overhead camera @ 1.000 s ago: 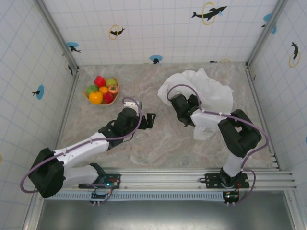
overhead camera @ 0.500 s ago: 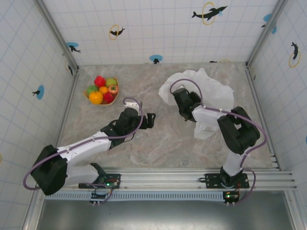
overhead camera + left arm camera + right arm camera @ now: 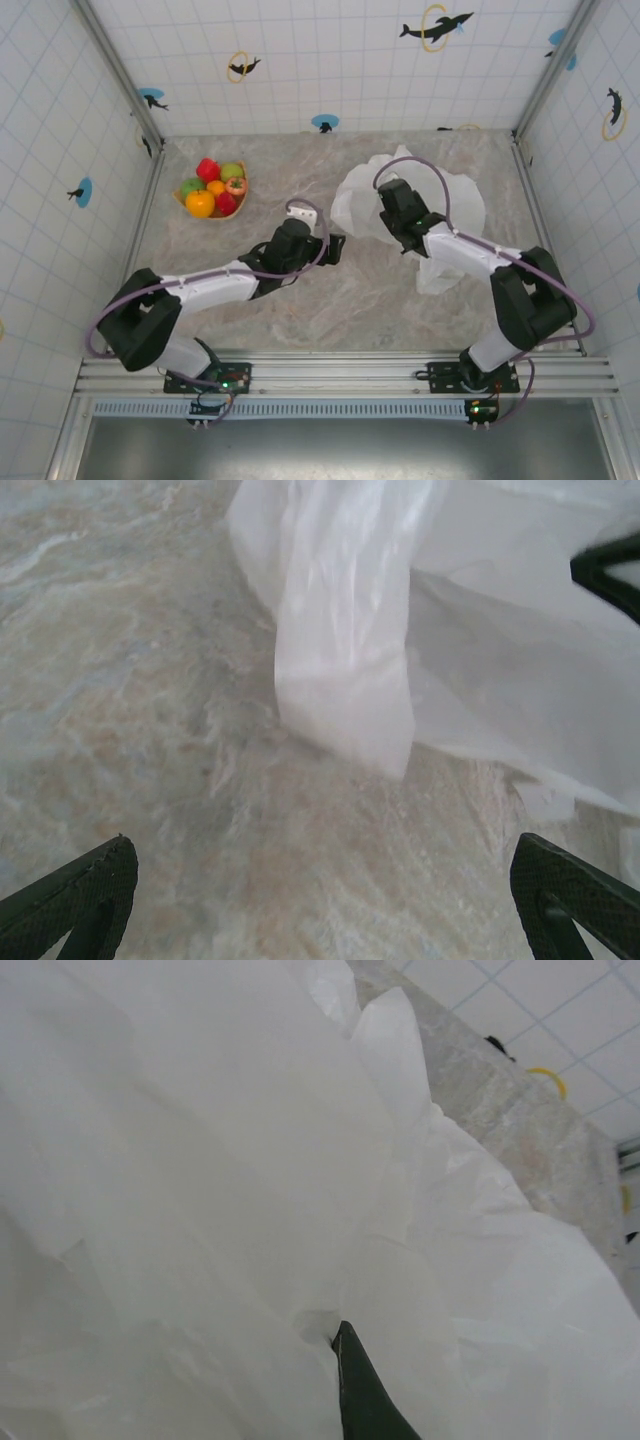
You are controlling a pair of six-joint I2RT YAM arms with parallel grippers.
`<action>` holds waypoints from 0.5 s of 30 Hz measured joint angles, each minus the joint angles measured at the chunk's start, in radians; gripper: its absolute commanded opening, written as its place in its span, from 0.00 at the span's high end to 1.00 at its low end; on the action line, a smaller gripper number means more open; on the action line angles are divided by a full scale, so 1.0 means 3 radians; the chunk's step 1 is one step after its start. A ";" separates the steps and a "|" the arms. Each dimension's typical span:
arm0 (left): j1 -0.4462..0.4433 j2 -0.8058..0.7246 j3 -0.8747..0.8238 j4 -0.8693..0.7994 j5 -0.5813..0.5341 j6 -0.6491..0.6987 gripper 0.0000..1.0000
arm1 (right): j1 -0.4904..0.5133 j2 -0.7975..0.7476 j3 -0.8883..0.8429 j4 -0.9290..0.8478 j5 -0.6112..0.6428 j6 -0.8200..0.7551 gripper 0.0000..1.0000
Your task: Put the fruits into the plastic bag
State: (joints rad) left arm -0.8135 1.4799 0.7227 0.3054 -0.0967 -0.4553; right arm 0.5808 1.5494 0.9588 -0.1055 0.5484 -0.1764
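Note:
The fruits (image 3: 213, 188), red, green, orange and yellow, sit piled in an orange-tan tray (image 3: 241, 192) at the back left of the table. The plastic bag (image 3: 445, 200) lies crumpled at the back right. My right gripper (image 3: 388, 197) is over the middle of the bag and is shut on the bag film; in the right wrist view its fingers (image 3: 360, 1390) form one dark wedge pinching the white plastic bag (image 3: 200, 1160). My left gripper (image 3: 338, 249) stands wide open, a short way left of the bag. Its fingertips (image 3: 100, 880) flank bare table below a hanging fold of the plastic bag (image 3: 350, 660).
The tabletop (image 3: 300, 300) is marbled stone, with tiled walls on three sides and a metal rail (image 3: 330, 375) along the near edge. Open table lies between the tray and the bag.
My right gripper closed on the bag and rose slightly. My left arm stretched right, bringing its open gripper nearer the bag.

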 measured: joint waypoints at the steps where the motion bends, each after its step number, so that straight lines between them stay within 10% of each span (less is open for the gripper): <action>1: 0.0000 0.0053 0.0038 0.0039 -0.0006 0.0028 0.02 | -0.0001 -0.0047 -0.0019 -0.0047 -0.0071 0.0046 1.00; 9: 0.0001 0.0521 0.0426 0.0216 0.0015 0.0111 0.07 | -0.0001 -0.0404 -0.0052 -0.0263 -0.0613 0.0404 1.00; 15: 0.0003 0.0696 0.0561 0.0177 0.0056 0.0100 0.47 | 0.0005 -0.0699 -0.0170 -0.0262 -0.0860 0.0409 0.95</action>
State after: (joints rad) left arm -0.8127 1.6886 0.8909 0.3584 -0.0799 -0.4252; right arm 0.5823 1.3396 0.9077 -0.1841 0.2905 -0.0536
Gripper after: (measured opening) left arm 0.624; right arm 0.048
